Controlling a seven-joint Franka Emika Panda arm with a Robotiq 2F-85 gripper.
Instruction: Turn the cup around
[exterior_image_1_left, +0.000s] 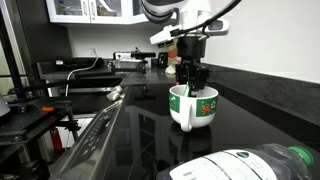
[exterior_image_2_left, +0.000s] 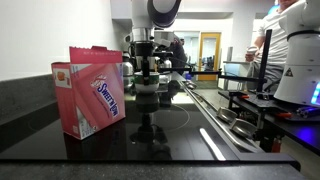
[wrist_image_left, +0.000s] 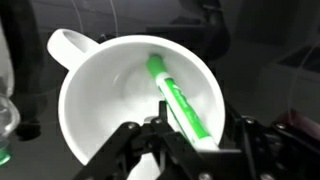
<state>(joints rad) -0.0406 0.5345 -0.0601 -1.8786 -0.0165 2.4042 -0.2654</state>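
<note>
The cup (exterior_image_1_left: 196, 108) is a squat white mug with a green patterned band, standing upright on the black countertop. In the wrist view the cup (wrist_image_left: 105, 95) is white inside, its loop handle points to the upper left, and a green marker (wrist_image_left: 178, 98) leans inside it. My gripper (wrist_image_left: 198, 128) reaches down from above, one finger inside the rim beside the marker and the other outside the wall. It is still closing on that wall. In an exterior view the gripper (exterior_image_1_left: 193, 82) sits at the rim; in the opposite view the cup (exterior_image_2_left: 148, 88) is partly hidden by the gripper.
A pink sweetener box (exterior_image_2_left: 93, 90) stands next to the cup. A clear plastic bottle with a green cap (exterior_image_1_left: 250, 165) lies at the front of the counter. A stove with burners (exterior_image_1_left: 45, 100) borders the counter, and a wall runs behind.
</note>
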